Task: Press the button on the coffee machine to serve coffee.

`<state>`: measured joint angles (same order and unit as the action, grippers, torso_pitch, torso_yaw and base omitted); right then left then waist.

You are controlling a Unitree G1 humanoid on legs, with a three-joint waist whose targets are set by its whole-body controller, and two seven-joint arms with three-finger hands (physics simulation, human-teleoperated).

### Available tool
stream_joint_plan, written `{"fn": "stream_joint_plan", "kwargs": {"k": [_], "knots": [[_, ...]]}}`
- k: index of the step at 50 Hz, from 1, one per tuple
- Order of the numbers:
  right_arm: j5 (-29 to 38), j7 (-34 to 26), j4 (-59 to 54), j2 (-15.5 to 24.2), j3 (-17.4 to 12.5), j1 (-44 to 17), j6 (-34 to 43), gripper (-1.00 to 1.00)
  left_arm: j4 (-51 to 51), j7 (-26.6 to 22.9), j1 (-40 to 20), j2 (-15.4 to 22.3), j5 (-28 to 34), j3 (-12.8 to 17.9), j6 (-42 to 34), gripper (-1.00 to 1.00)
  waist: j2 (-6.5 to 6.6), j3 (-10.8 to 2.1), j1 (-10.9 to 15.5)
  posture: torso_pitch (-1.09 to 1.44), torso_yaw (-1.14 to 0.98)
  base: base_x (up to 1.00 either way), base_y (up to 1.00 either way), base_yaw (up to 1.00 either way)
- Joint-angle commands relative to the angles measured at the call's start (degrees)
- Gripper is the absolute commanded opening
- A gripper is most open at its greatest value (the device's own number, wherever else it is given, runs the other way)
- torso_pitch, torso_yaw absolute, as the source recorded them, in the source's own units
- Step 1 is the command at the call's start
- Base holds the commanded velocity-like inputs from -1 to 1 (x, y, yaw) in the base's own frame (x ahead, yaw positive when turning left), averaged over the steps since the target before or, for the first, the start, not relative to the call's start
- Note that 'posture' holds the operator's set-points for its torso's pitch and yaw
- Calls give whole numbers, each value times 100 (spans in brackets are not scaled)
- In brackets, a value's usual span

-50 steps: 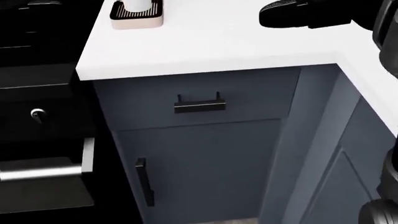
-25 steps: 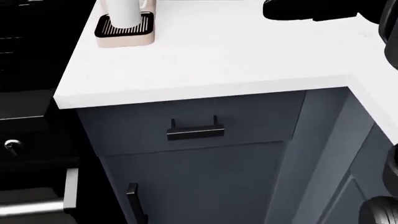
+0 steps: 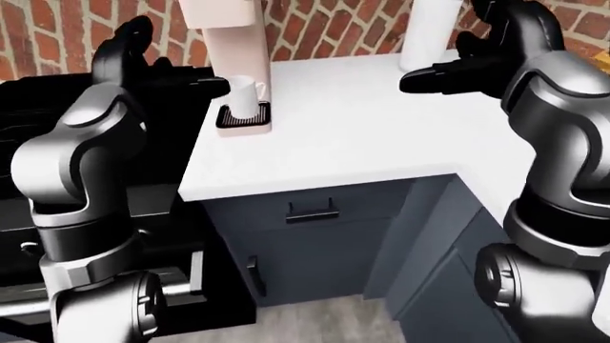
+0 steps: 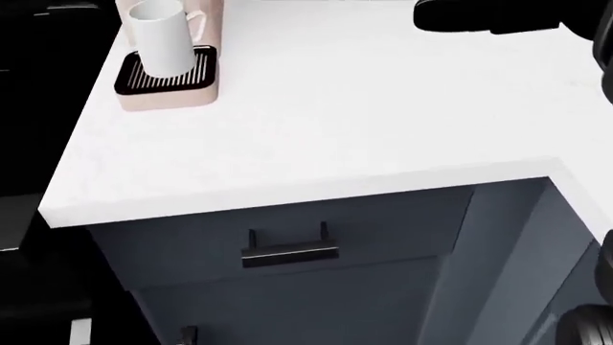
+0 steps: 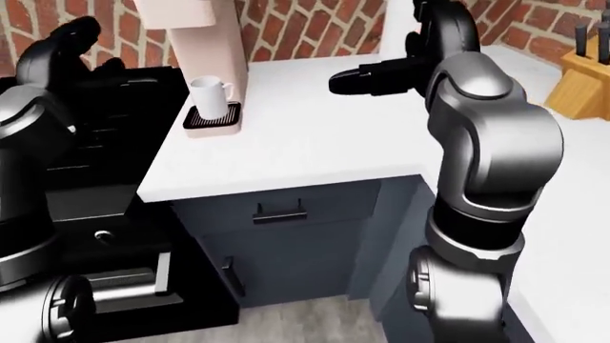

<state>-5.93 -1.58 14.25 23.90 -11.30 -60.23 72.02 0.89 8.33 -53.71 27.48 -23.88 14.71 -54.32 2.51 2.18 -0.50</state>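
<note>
The pale pink, box-shaped coffee machine (image 3: 225,43) stands at the left end of the white stone-look countertop (image 4: 364,122), against the red brick wall (image 3: 324,28), with a white ceramic mug (image 4: 163,39) upright on its black ribbed drip tray (image 4: 164,75). Its button shows in none of the views, since the upper body is cut off at the top edge, so where to push cannot be told yet. The machine looks rigid and heavy enough to stay put under a fingertip, so it needs a short, firm, square press rather than any grip; the mug is light and could be knocked off the tray by a careless sweep. The left hand (image 3: 129,50) is raised beside the machine, over the black stove (image 3: 28,143), fingers spread and holding nothing. The right hand (image 5: 381,75) hovers over the countertop well right of the mug, fingers extended and empty. Between the hands the counter is bare, giving free room to reach; the counter's left edge drops off just beside the tray, and a tall white cylinder (image 3: 429,32) stands near the right hand by the wall.
</note>
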Motion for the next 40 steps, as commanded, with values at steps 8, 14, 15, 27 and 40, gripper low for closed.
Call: {"fn": "stream_joint_plan", "kwargs": {"k": [8, 14, 15, 27, 40], "knots": [[5, -8, 73, 10, 27, -158, -167, 100, 94, 30, -176, 100, 4, 63, 122, 100, 89, -193, 11, 0, 0, 9, 16, 0], [14, -6, 34, -4, 22, -171, -193, 100, 49, 43, -320, 126, 6, 47, 54, 100, -401, -131, 67, 0, 0, 1, 28, 0], [15, -5, 29, -7, 31, -185, -192, 100, 60, 45, -302, 123, 2, 53, 54, 100, -585, -177, 81, 0, 0, 0, 30, 0], [14, -2, 43, -51, 40, -133, -219, 100, 25, 37, -320, 124, 13, 50, 70, 100, -114, -157, 15, 0, 0, 0, 32, 0], [-20, 9, 96, -79, 8, -23, -282, 100, 48, 52, -230, 74, 21, 36, 106, 100, -214, -127, -21, 0, 0, 1, 38, 0]]}}
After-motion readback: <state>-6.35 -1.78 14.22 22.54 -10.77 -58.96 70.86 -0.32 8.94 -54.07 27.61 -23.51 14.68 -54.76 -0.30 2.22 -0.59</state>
